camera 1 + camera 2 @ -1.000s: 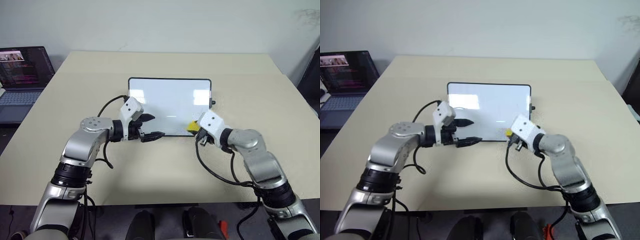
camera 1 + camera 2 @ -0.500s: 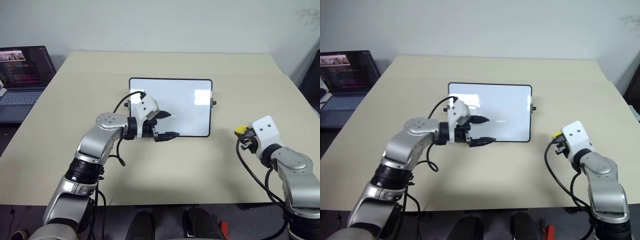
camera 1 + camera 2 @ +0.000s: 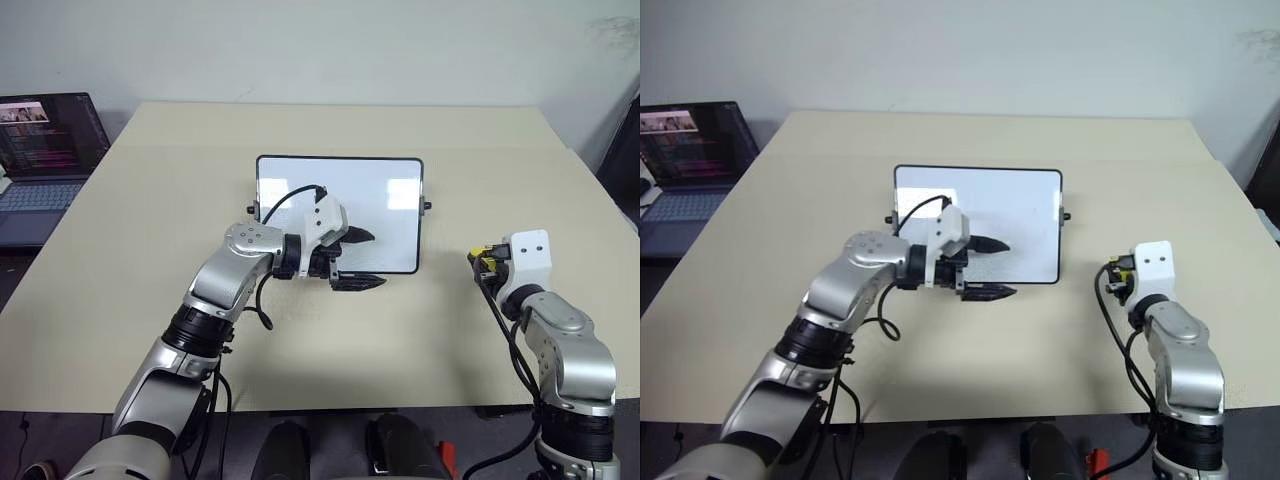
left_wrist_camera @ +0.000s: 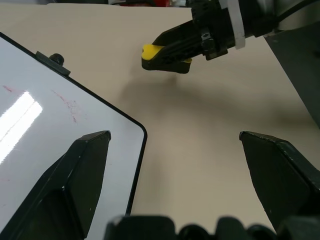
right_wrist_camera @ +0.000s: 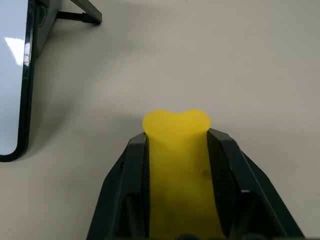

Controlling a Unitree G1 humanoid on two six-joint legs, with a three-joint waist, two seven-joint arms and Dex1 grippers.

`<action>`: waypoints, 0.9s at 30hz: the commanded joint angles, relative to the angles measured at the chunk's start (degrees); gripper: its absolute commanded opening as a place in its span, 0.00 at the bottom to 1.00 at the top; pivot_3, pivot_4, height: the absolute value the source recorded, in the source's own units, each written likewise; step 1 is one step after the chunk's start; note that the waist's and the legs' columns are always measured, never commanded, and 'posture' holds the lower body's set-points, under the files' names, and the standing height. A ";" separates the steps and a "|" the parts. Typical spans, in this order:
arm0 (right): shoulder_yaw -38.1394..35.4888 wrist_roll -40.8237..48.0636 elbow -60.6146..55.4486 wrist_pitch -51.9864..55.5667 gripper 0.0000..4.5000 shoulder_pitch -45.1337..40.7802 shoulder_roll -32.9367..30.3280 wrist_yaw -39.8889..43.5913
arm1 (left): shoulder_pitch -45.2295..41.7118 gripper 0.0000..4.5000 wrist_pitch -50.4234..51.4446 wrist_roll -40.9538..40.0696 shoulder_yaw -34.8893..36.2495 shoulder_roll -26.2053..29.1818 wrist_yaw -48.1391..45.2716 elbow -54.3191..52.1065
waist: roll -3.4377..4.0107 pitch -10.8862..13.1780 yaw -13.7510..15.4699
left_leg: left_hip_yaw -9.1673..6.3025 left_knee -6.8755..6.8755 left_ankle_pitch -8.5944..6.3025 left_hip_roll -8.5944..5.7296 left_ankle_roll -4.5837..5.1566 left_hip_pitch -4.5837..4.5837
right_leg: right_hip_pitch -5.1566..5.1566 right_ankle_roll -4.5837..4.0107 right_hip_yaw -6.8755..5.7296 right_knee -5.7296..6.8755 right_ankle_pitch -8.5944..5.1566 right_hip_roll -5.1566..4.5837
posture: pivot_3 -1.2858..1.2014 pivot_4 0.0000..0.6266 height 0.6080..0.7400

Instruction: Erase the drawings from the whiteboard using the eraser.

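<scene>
Left arm reaches across toward the middle – its left gripper (image 3: 362, 259) points right with both fingers spread wide, nothing between them. Right arm is bent out on the right side, and the right gripper (image 3: 484, 260) (pointing away, slightly down) is clamped on the eraser (image 5: 177, 150).

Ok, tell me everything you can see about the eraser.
The eraser is a small yellow block with a notched, rounded tip, looking soft. It is pinched between the two black fingers of the right gripper, which is shut on it. It sits above bare tabletop to the right of the whiteboard, off the board.
</scene>
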 commanded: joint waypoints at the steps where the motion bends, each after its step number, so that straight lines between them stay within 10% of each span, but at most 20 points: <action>1: -0.29 1.10 -0.48 -1.40 0.28 -0.96 -0.57 -0.93 | -1.45 1.00 -3.75 0.75 -0.76 -0.87 -1.63 0.50 | 0.00 0.00 0.00 | 0.00 0.00 0.00 0.00 0.00 0.00 | 0.00 0.00 0.00 0.00 0.00 0.00 | 0.52 0.24 1.00; 17: -1.19 3.63 4.97 -3.45 0.28 -2.32 -3.80 -2.18 | -4.80 1.00 -5.51 2.95 -1.94 -3.82 -2.49 5.51 | 0.00 0.00 -0.01 | 0.00 0.01 0.00 -0.04 0.00 -0.02 | 0.00 0.01 0.00 0.00 0.00 -0.01 | 0.52 0.24 1.00; 27: -1.87 4.81 5.72 -6.35 1.00 -1.80 -5.76 -2.20 | -6.15 1.00 -8.62 4.65 -1.19 -5.75 -1.28 9.00 | 0.00 0.00 -0.03 | 0.00 0.01 0.00 -0.05 0.01 -0.02 | 0.00 -0.03 0.00 0.00 0.02 0.04 | 0.52 0.24 1.00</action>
